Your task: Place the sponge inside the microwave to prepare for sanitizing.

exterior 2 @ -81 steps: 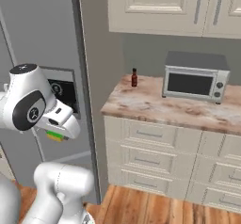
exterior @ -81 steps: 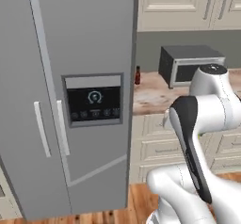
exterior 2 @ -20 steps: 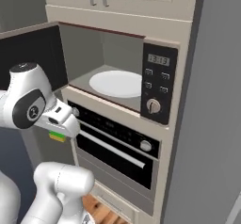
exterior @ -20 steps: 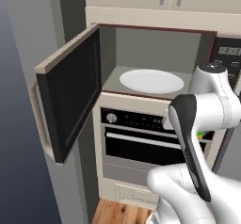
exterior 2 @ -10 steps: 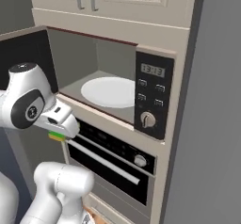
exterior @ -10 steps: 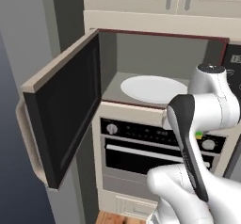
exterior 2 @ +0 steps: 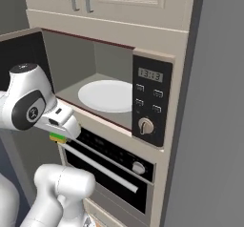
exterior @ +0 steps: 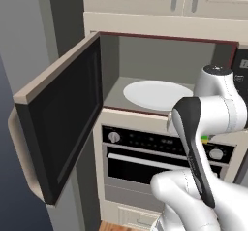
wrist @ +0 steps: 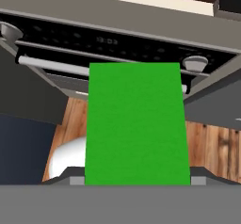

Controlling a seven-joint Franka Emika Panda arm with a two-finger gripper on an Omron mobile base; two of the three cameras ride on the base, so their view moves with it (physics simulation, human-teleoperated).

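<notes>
Gripping the sponge (wrist: 136,124), the pincer (exterior 2: 59,136) hangs below the microwave (exterior 2: 119,85) opening; door (exterior: 60,123) swung wide, turntable (exterior: 157,95) bare, oven (exterior 2: 112,166) underneath.

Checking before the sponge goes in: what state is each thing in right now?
Microwave: door swung wide open, cavity bare apart from the turntable.
Turntable: nothing on it.
Sponge: held in the gripper, below the cavity, not yet inside.
Oven: door shut.
Upper cabinets: shut.
</notes>
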